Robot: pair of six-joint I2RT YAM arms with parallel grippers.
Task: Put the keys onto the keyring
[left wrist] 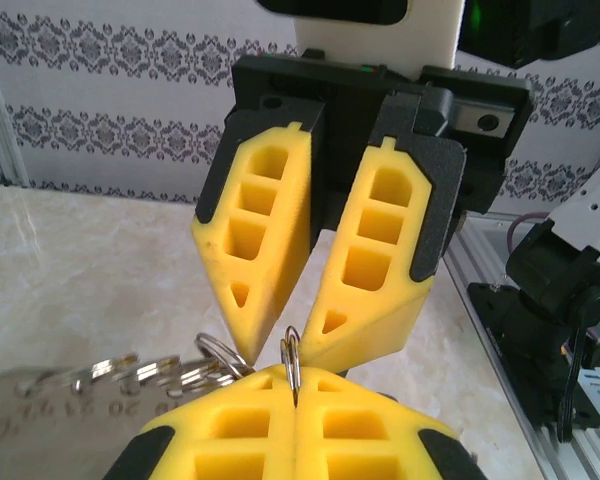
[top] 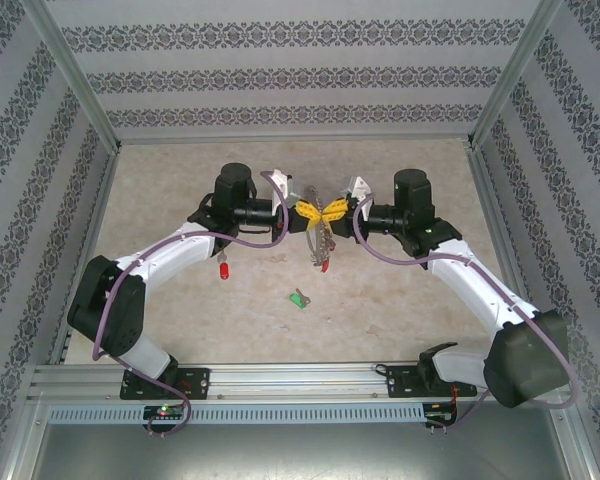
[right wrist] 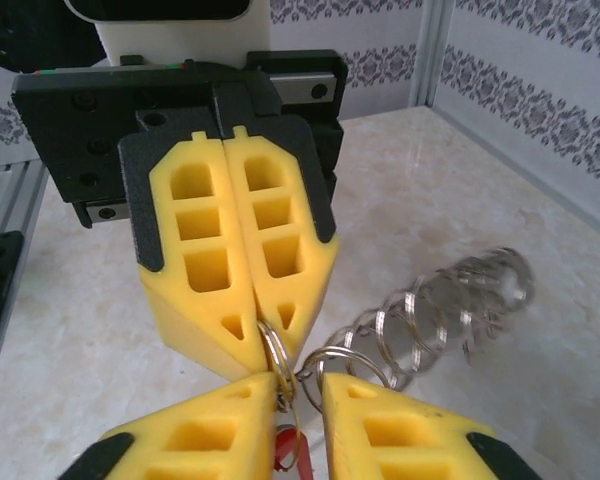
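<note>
Keyring (top: 323,245) hangs over the middle of the table (top: 180,180), held up where the two grippers meet tip to tip. Its string of small silver rings (right wrist: 440,310) droops beneath them. The left gripper (top: 306,212) is clamped tight, fingers pressed together, pinching one small ring (left wrist: 292,362) of the keyring upright between its tips. The right gripper (top: 332,212) faces it with its fingers parted in a narrow V, clasping nothing; one fingertip (left wrist: 242,345) sits just beside a neighbouring ring. From the right wrist, a red tag (right wrist: 290,447) shows in the gap between the right fingers, below the pinched ring; it is threaded on. A red-tagged key (top: 223,270) lies on the table beside the left forearm. A green tag (top: 299,299) lies nearer the bases. Both are well apart from the keyring.
</note>
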